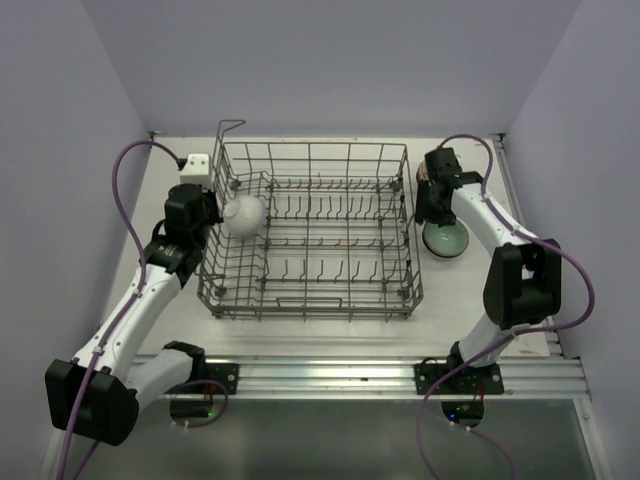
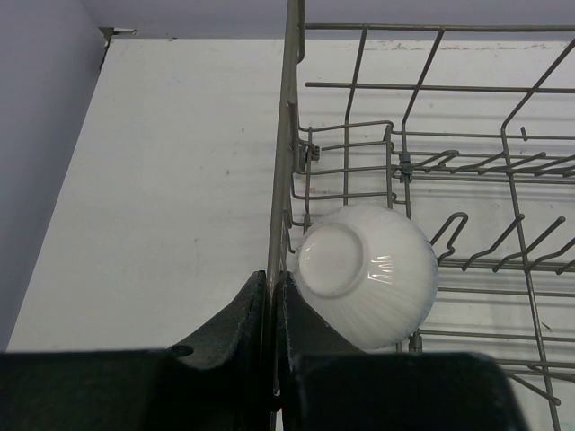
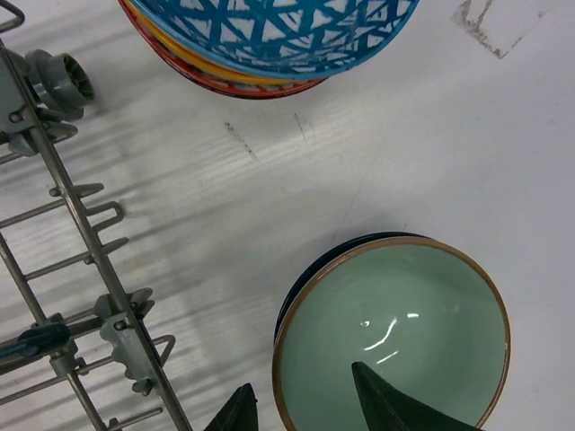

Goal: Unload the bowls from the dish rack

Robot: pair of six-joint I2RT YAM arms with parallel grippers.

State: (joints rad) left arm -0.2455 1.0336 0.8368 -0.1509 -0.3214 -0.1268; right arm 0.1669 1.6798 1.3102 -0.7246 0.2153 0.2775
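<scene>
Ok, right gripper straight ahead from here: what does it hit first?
Probably the round pale green ceramic bowl, just beyond the right gripper; its open jaws straddle the brown rim, though depth is unclear.

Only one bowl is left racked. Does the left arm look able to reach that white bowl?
Probably, not at once: the white bowl lies uncovered beside the left gripper, whose fingers are shut on the dish rack.

White table (image 1: 320,338), pale lavender walls (image 1: 320,60)

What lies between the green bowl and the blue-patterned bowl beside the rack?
Bare tabletop separates green bowl from blue-patterned bowl; the right wrist view shows it.
</scene>
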